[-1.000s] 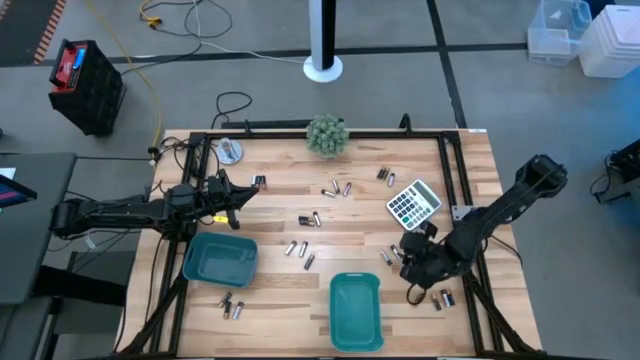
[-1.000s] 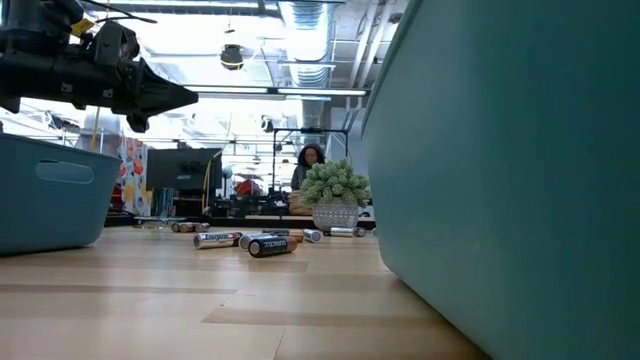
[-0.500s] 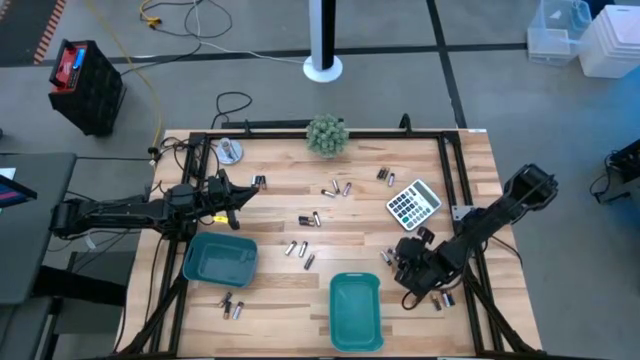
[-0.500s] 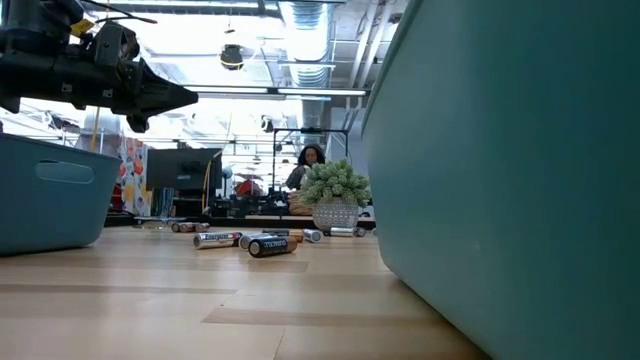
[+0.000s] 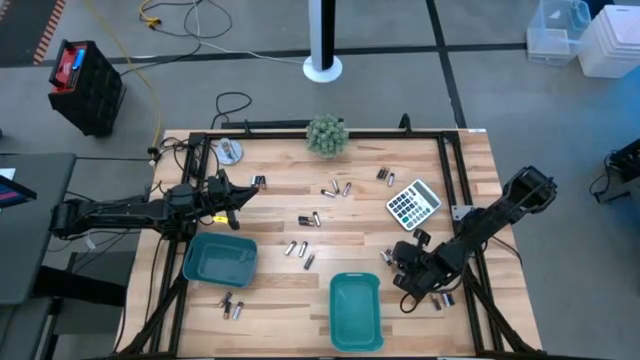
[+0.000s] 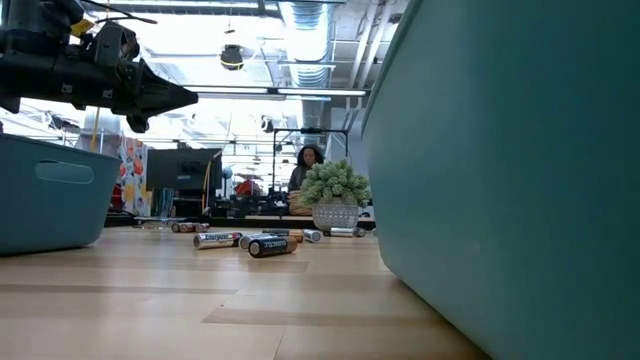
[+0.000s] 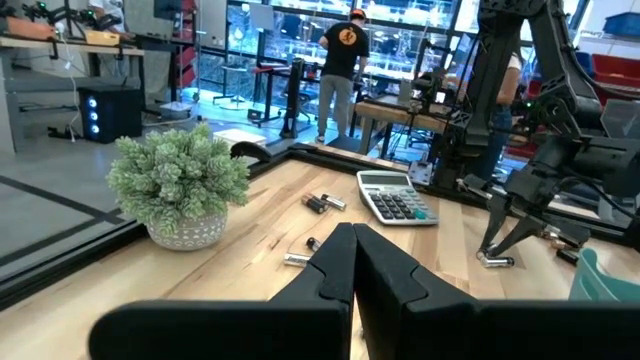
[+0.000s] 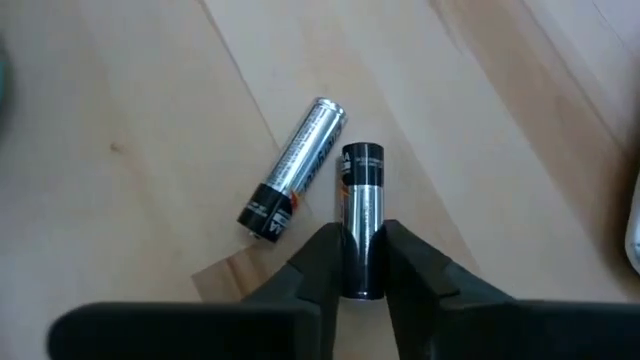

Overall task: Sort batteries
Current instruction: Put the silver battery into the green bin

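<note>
Right gripper (image 8: pixel 360 262) low over the light wooden table (image 5: pixel 350 215), near its right edge beside a teal plastic tray (image 5: pixel 356 310), fingers pinched on a black-ended silver battery (image 8: pixel 360 215); a silvery battery (image 8: pixel 295 170) lies just beside it. Left gripper (image 7: pixel 354 262), fingers together and empty, hovers above another teal tray (image 5: pixel 219 259)

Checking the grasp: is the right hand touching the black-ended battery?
Touching: the right wrist view shows the right hand with both fingers pressed against the black-ended battery.

A robotics lab or workshop.
Concrete floor (image 5: pixel 480 60), floor cables (image 5: pixel 190 25), monitors (image 6: pixel 180 175), ceiling ducts (image 6: pixel 310 20), workbenches (image 7: pixel 420 110).
</note>
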### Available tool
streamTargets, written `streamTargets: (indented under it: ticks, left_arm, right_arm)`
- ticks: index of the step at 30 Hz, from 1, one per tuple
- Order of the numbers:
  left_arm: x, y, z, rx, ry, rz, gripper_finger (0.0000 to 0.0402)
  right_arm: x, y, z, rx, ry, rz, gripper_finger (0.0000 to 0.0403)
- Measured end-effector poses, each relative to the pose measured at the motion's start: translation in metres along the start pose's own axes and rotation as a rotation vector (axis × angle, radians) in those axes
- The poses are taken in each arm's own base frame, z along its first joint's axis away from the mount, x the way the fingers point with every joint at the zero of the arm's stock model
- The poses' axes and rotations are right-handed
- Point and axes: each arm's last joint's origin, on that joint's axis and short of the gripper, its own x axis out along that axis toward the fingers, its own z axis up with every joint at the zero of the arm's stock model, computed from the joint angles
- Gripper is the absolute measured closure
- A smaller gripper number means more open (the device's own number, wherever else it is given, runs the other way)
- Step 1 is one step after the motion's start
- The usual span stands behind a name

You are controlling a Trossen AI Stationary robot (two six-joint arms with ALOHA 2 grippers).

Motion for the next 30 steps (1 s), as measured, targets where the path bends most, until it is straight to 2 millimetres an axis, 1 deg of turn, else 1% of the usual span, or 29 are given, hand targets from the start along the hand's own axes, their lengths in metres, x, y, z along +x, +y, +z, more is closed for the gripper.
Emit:
streamTargets:
  ticks: [4, 11, 16, 20, 25, 30]
  left_arm:
    - [0.0, 0.0, 0.0, -0.001, 0.0, 0.0, 0.0401]
    - [0.0, 0.0, 0.0, -0.005, 0.0, 0.0, 0.0401]
    - [0.0, 0.0, 0.0, -0.007, 0.0, 0.0, 0.0401]
    - [0.0, 0.0, 0.0, -0.007, 0.0, 0.0, 0.0401]
    - [0.0, 0.0, 0.0, -0.004, 0.002, 0.0, 0.0401]
    - [0.0, 0.0, 0.0, -0.003, 0.002, 0.0, 0.0401]
  right_arm:
    - [0.001, -0.001, 0.001, 0.003, 0.008, -0.004, 0.0349]
    - [0.0, -0.002, 0.001, 0.017, 0.001, -0.006, 0.0356]
    - [-0.01, -0.007, 0.003, 0.042, -0.043, -0.001, 0.0357]
    - [-0.015, -0.015, 0.004, 0.035, -0.058, -0.039, 0.0358]
    - [-0.022, -0.02, 0.008, 0.055, -0.131, -0.062, 0.0358]
    - [-0.033, -0.019, 0.02, 0.072, -0.229, 0.005, 0.0358]
